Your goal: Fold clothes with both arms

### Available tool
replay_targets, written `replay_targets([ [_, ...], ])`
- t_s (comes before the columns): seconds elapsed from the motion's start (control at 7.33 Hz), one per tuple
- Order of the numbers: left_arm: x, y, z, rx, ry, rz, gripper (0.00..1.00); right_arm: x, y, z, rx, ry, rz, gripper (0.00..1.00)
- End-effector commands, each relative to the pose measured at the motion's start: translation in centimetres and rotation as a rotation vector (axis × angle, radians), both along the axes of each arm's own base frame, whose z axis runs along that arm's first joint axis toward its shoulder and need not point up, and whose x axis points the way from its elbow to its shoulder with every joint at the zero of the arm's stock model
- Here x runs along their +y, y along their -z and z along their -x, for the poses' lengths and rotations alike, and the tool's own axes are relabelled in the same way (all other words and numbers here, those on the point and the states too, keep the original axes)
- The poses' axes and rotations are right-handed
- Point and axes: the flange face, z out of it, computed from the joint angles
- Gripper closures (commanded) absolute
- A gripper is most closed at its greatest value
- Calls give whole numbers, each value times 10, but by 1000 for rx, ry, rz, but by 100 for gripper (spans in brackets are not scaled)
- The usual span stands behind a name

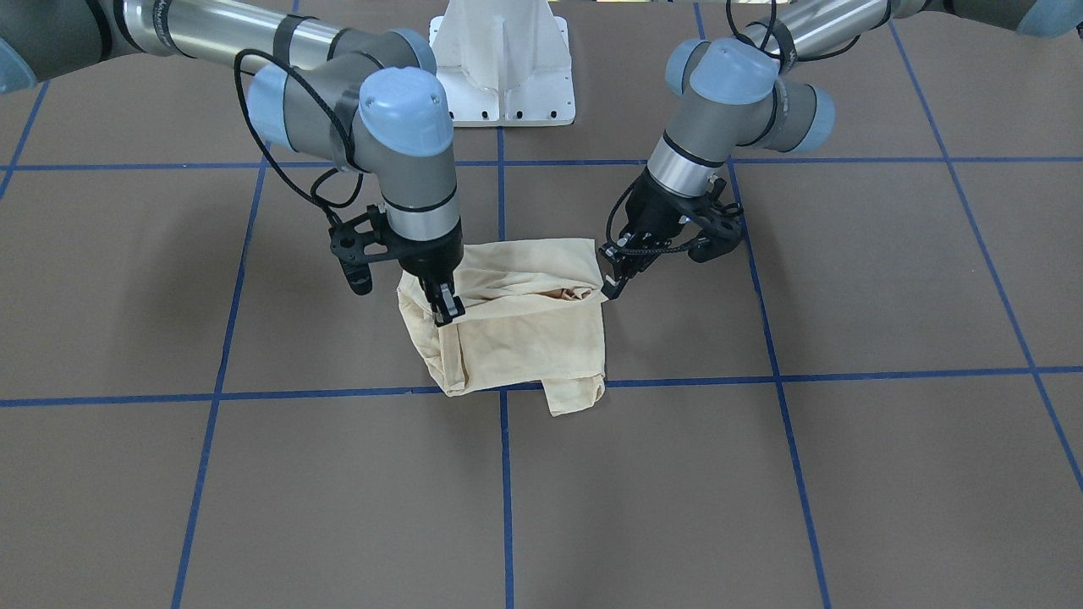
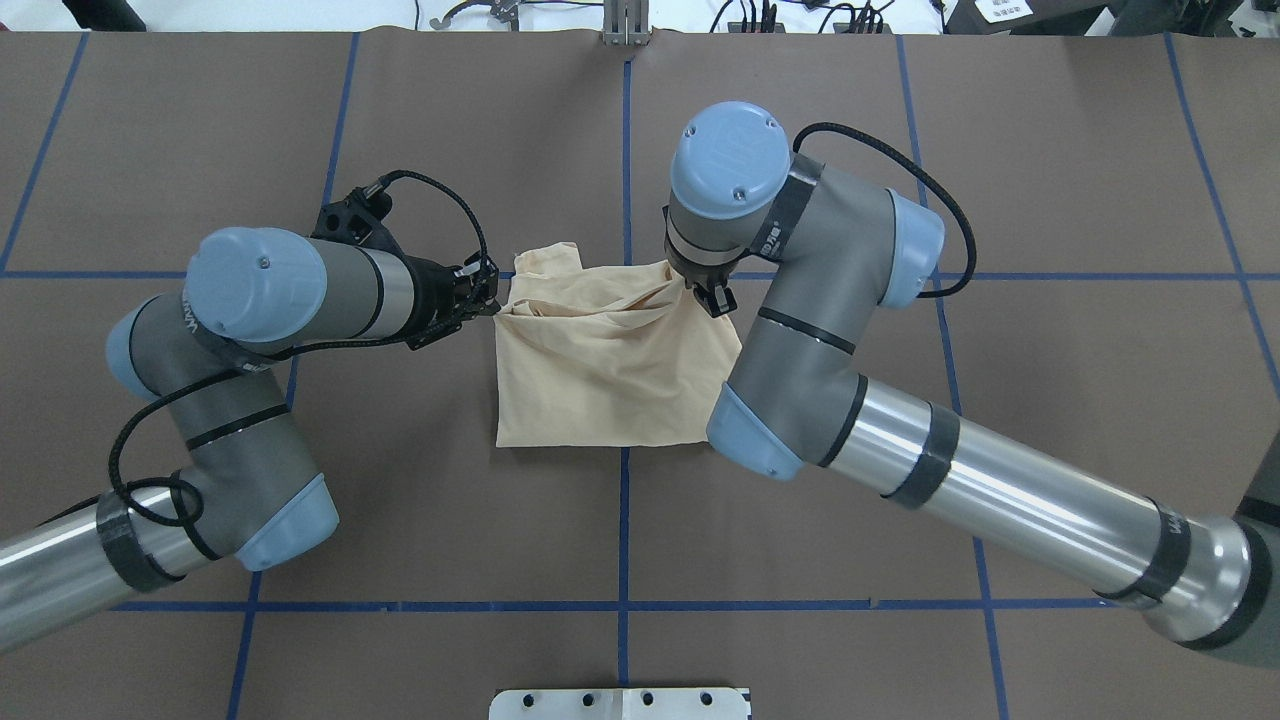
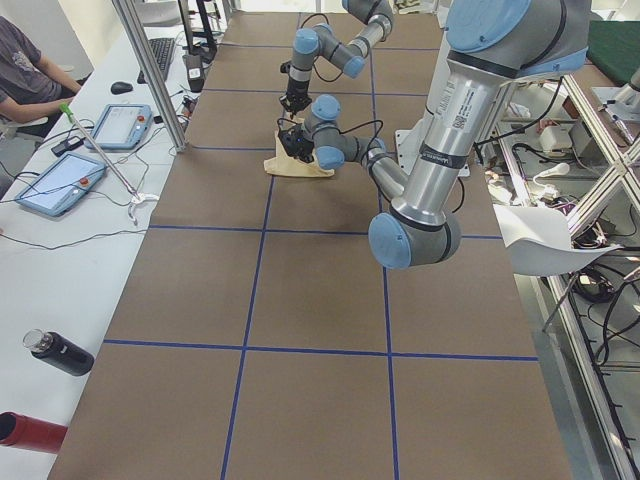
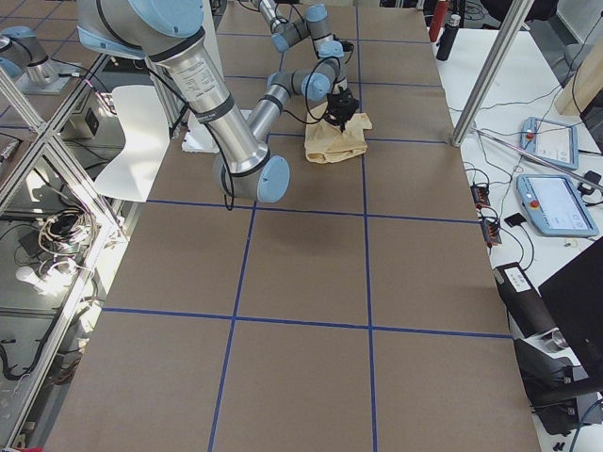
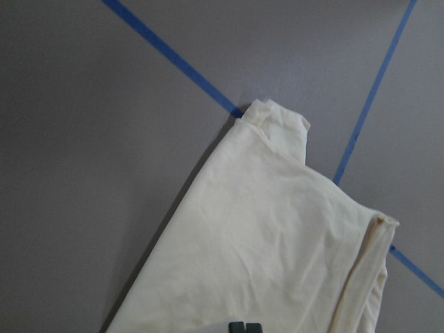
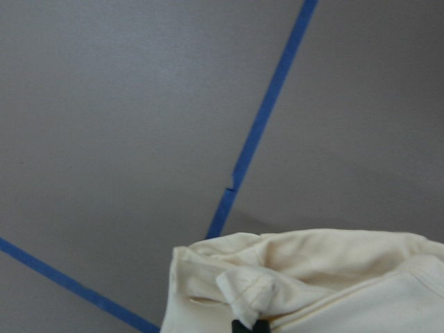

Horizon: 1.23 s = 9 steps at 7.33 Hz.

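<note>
The pale yellow T-shirt (image 2: 600,370) lies folded into a rough square at the middle of the worktop (image 2: 300,120), over a crossing of the blue tape lines (image 2: 625,520). From overhead its far edge looks bunched between the two arms, and the right arm (image 2: 800,330) hides its near right corner. The front-facing view shows more. The right fingers (image 1: 446,304) are closed on a raised far-right corner, with cloth hanging below them. The left fingers (image 1: 611,283) pinch the far-left edge, and a sleeve end (image 1: 575,397) pokes out across the tape. Each wrist camera shows only black tips pressed together on cloth. The white pedestal base (image 1: 503,68) stands at the near edge. The side views alone show the bench beyond the far edge: a seated operator (image 3: 25,70), tablets (image 3: 60,185) and a black bottle (image 3: 60,352).
</note>
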Motion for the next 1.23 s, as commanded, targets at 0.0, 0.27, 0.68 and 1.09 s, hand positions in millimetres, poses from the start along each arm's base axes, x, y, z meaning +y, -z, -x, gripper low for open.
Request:
replay_targets([
  [0.0, -48, -9, -17, -15, 39, -7, 100, -44, -16, 13, 36, 39, -6, 100],
  [0.27, -79, -27, -22, -17, 67, -14, 100, -49, -28, 22, 34, 51, -19, 100],
  [0.68, -101, -34, -22, -39, 80, -32, 100, -61, -31, 14, 31, 55, -46, 63],
  [1.09, -131, -39, 11, -54, 117, -84, 48, -130, -17, -66, -28, 78, -35, 0],
])
